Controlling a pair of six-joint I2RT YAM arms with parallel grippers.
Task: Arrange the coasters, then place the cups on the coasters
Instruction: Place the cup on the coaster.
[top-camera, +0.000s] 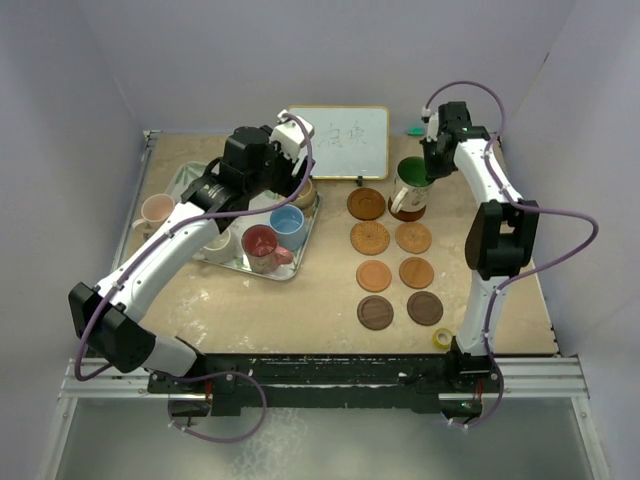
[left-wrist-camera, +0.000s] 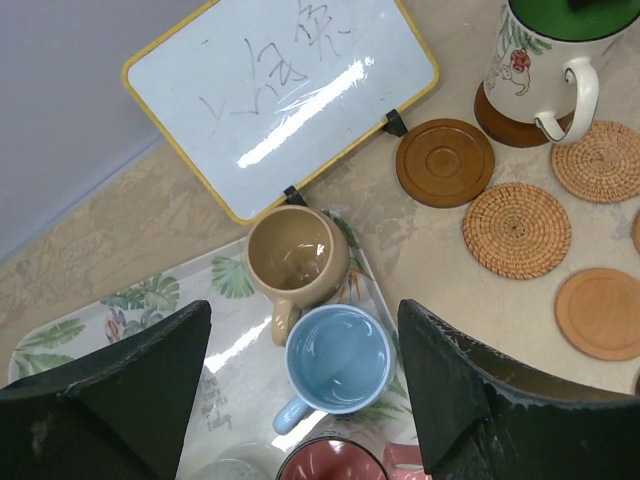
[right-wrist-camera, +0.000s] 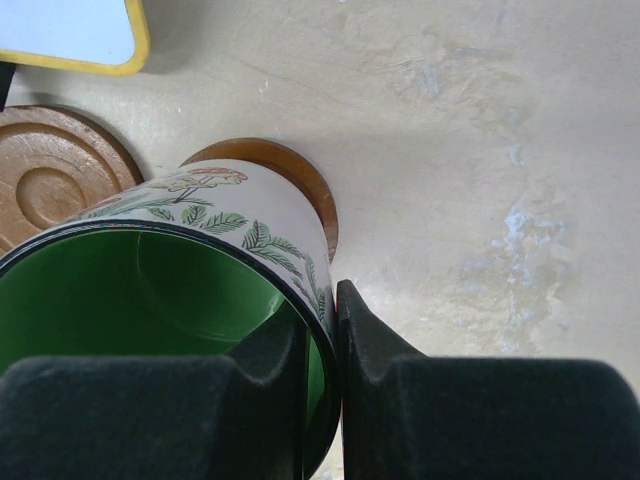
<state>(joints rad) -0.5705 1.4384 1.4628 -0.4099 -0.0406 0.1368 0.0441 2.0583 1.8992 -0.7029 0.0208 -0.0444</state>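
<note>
Eight round coasters lie in two columns right of centre, from the dark ringed one (top-camera: 366, 203) down to the dark pair (top-camera: 375, 313). The green-lined leaf-print cup (top-camera: 410, 180) stands on the top right coaster (right-wrist-camera: 300, 175). My right gripper (right-wrist-camera: 320, 320) is shut on its rim, one finger inside and one outside. My left gripper (left-wrist-camera: 303, 330) hangs open above the leaf-patterned tray (left-wrist-camera: 150, 300). The blue cup (left-wrist-camera: 338, 358) is below and between its fingers, untouched. The tan cup (left-wrist-camera: 297, 258), red cup (top-camera: 262, 247) and white cup (top-camera: 215, 243) also sit in the tray. The pink cup (top-camera: 157, 211) stands left of it.
A yellow-framed whiteboard (top-camera: 338, 142) stands propped at the back, just behind the tray and the coasters. A small yellow tape roll (top-camera: 441, 338) lies near the right arm's base. Walls close in the table on three sides.
</note>
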